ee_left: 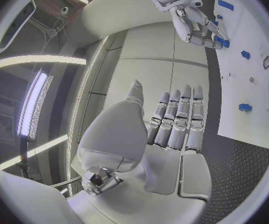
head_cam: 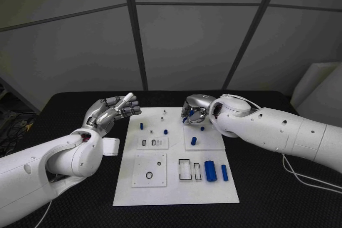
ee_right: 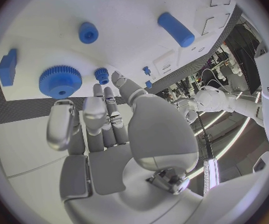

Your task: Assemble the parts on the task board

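Note:
The white task board [head_cam: 174,191] lies in the middle of the black table. My right hand [head_cam: 193,112] hovers over its far end, fingers bent down toward a blue gear [ee_right: 60,81] and a small blue gear [ee_right: 101,74], holding nothing. The right wrist view shows that hand's fingertips [ee_left: 216,44] close to these parts. A short blue cylinder [ee_right: 87,32], a long blue cylinder [ee_right: 176,29] and a blue block [ee_right: 8,66] lie nearby. My left hand [head_cam: 114,112] is raised beside the board's far left corner, its fingers straight and empty. A thick blue cylinder [head_cam: 209,167] and a slim blue pin [head_cam: 224,172] lie on the near right.
Small blue pegs [head_cam: 142,125] [head_cam: 166,131] [head_cam: 193,140] stand on the board's far half. A black ring [head_cam: 149,175] sits on a near plate, beside rectangular slots [head_cam: 185,169]. A cable [head_cam: 306,177] trails on the table at the right. Black table surface [head_cam: 78,188] surrounds the board.

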Controlling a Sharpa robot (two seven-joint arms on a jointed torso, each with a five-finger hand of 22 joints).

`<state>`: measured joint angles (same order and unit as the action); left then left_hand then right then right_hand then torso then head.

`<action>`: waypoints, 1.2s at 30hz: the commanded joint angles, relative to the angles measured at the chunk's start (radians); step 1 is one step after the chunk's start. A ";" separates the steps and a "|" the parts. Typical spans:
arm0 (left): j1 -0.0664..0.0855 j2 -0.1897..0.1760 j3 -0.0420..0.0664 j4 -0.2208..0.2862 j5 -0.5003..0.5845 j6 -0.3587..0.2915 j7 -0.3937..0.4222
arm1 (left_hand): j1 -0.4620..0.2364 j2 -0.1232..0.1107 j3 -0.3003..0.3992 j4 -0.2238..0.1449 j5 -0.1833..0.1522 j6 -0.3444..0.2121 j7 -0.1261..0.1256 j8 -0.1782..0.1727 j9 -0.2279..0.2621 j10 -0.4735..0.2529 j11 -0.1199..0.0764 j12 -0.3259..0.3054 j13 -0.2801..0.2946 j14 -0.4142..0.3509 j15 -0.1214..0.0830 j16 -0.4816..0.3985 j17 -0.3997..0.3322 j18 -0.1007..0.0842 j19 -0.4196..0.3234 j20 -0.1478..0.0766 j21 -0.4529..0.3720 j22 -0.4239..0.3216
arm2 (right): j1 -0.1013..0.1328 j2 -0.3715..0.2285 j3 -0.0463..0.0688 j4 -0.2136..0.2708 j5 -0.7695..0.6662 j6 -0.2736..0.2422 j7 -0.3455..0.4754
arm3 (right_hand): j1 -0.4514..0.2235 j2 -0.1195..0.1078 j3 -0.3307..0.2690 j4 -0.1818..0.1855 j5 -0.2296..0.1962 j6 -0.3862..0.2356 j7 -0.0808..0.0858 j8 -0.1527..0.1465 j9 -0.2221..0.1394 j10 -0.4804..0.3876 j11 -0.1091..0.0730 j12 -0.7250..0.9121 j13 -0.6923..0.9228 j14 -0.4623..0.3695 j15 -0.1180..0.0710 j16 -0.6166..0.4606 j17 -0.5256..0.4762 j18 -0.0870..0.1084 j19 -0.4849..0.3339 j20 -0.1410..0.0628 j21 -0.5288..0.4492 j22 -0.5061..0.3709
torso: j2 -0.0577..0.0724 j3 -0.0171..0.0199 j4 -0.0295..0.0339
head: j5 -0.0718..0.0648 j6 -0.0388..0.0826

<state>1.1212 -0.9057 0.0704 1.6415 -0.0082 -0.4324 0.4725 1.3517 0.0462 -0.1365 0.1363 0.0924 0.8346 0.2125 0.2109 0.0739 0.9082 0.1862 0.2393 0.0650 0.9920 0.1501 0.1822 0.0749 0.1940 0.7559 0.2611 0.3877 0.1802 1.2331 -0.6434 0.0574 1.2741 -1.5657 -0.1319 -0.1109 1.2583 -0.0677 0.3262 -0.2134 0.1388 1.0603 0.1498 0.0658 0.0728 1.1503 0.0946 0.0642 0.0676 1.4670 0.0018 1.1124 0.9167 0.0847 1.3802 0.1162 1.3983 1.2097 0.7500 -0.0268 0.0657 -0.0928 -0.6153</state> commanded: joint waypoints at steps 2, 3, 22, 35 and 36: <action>0.001 -0.001 0.001 0.004 -0.010 0.016 -0.001 | 0.005 -0.003 -0.004 -0.005 0.004 0.008 0.021 -0.003 -0.002 0.007 0.001 -0.004 -0.002 0.004 0.001 -0.004 -0.001 -0.012 0.005 -0.001 0.006 0.000 | 0.003 0.005 0.001 -0.006 -0.030 0.031 -0.013 | 0.011 0.007 0.012 0.001 0.003 0.005 0.002 0.000 0.001 0.001 0.000 -0.004 0.000 0.024 0.009 0.011 0.010 -0.019 0.008 -0.001 0.010 0.010 | 0.004 0.0012 0.0010 | 0.000 0.003; 0.001 -0.001 0.001 0.004 -0.010 0.017 -0.001 | 0.005 -0.003 -0.004 -0.005 0.004 0.008 0.021 -0.003 -0.002 0.007 0.001 -0.004 -0.002 0.004 0.001 -0.004 -0.001 -0.012 0.005 -0.001 0.006 0.000 | 0.003 0.006 0.001 -0.008 -0.031 0.032 -0.013 | 0.012 0.008 0.015 0.001 0.004 0.006 0.002 0.000 0.001 0.001 0.001 -0.004 0.000 0.024 0.009 0.015 0.013 -0.019 0.009 0.000 0.012 0.013 | 0.004 0.0009 0.0016 | -0.001 0.005; 0.002 -0.011 0.001 0.008 -0.010 0.023 -0.009 | 0.000 -0.001 -0.011 -0.008 0.004 0.007 0.023 -0.006 -0.004 0.006 0.003 -0.010 -0.002 0.000 0.004 -0.012 -0.004 -0.013 0.005 0.000 0.006 -0.001 | 0.003 0.015 0.001 -0.018 -0.062 0.026 -0.028 | 0.062 0.060 0.098 -0.012 -0.002 0.052 -0.008 0.008 0.011 0.055 -0.013 0.001 0.003 0.021 0.001 0.087 0.078 -0.036 0.052 -0.005 0.068 0.116 | 0.010 0.0022 -0.0003 | 0.002 -0.001; 0.002 -0.013 0.001 0.006 -0.010 0.027 -0.012 | -0.002 -0.001 -0.012 -0.009 0.004 0.007 0.024 -0.007 -0.004 0.006 0.003 -0.012 -0.002 -0.001 0.004 -0.014 -0.004 -0.013 0.005 0.000 0.006 -0.002 | 0.003 0.019 0.001 0.002 -0.041 -0.164 0.003 | 0.050 0.058 0.106 -0.008 -0.011 0.080 -0.018 0.013 0.020 0.088 -0.024 0.000 0.007 0.018 -0.009 0.100 0.086 -0.043 0.069 -0.011 0.087 0.153 | 0.012 0.0012 0.0000 | 0.004 0.008; 0.002 -0.013 0.001 0.006 -0.010 0.028 -0.013 | -0.002 -0.001 -0.012 -0.009 0.004 0.007 0.024 -0.007 -0.004 0.006 0.003 -0.012 -0.002 -0.001 0.004 -0.014 -0.004 -0.013 0.005 0.000 0.006 -0.002 | 0.004 0.025 0.001 -0.004 -0.039 -0.178 0.003 | 0.050 0.058 0.106 -0.008 -0.011 0.080 -0.018 0.013 0.020 0.088 -0.024 0.000 0.007 0.018 -0.009 0.100 0.086 -0.043 0.069 -0.011 0.087 0.153 | 0.012 0.0010 0.0009 | 0.004 0.009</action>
<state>1.1214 -0.9181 0.0704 1.6460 -0.0103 -0.4204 0.4586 1.3517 0.0462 -0.1448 0.1280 0.0924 0.8345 0.2125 0.2066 0.0709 0.9081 0.1864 0.2342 0.0643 0.9920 0.1501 0.1736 0.0720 0.1941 0.7558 0.2612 0.3877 0.1792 1.2336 -0.6224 0.0577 1.2724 -1.6114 -0.2162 -0.1229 1.3137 -0.0154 0.4288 -0.2247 0.1328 1.1354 0.1320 0.0750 0.0924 1.2312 0.0679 0.0621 0.0745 1.4670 0.0016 1.2083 1.0018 0.0536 1.4422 0.1032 1.4787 1.3080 0.7614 -0.0250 0.0652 -0.0894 -0.6091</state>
